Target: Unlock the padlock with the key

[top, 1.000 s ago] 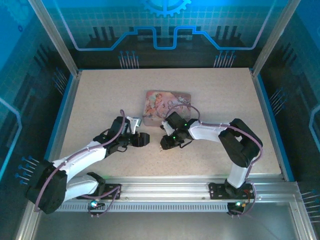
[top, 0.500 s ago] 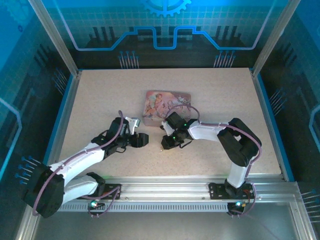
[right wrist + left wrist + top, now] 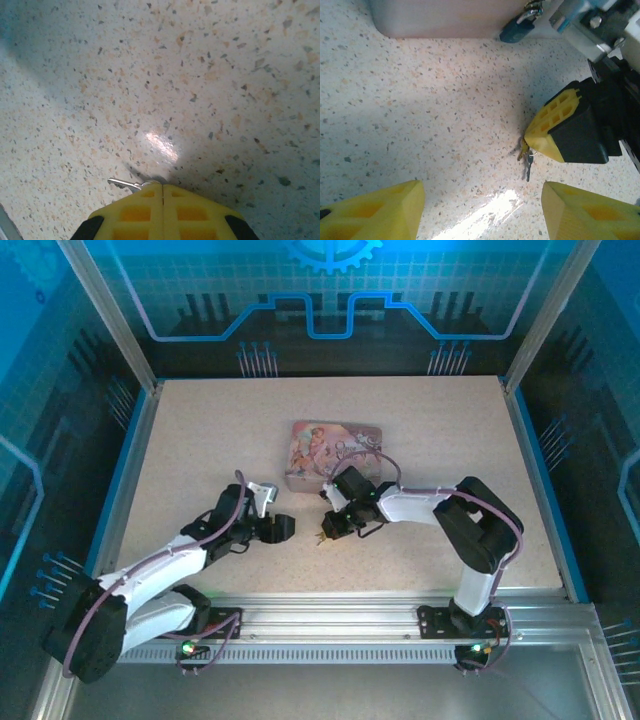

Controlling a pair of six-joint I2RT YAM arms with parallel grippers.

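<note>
My right gripper point(image 3: 162, 187) is shut, and the tiny silvery key point(image 3: 125, 184) sticks out to the left of its yellow tips, low over the speckled table. In the left wrist view the key point(image 3: 527, 159) hangs with a brass one beside it under the right gripper's yellow fingertip point(image 3: 547, 132). The small bluish-grey padlock point(image 3: 516, 30) lies against the edge of the pink tin point(image 3: 445, 17). My left gripper point(image 3: 480, 215) is open, its fingers wide apart just short of the key. From above, the left gripper point(image 3: 278, 528) faces the right gripper point(image 3: 325, 530) across a small gap.
The pink illustrated tin point(image 3: 335, 452) lies at the table's middle, right behind both grippers. The right arm's wrist and cable point(image 3: 400, 502) pass along the tin's front edge. Bare speckled tabletop point(image 3: 210, 430) stretches left and far; a blue rim point(image 3: 122, 475) bounds the table.
The left gripper has drawn back slightly toward the near edge. The right gripper has dipped lower toward the table, and the key now shows at its tips.
</note>
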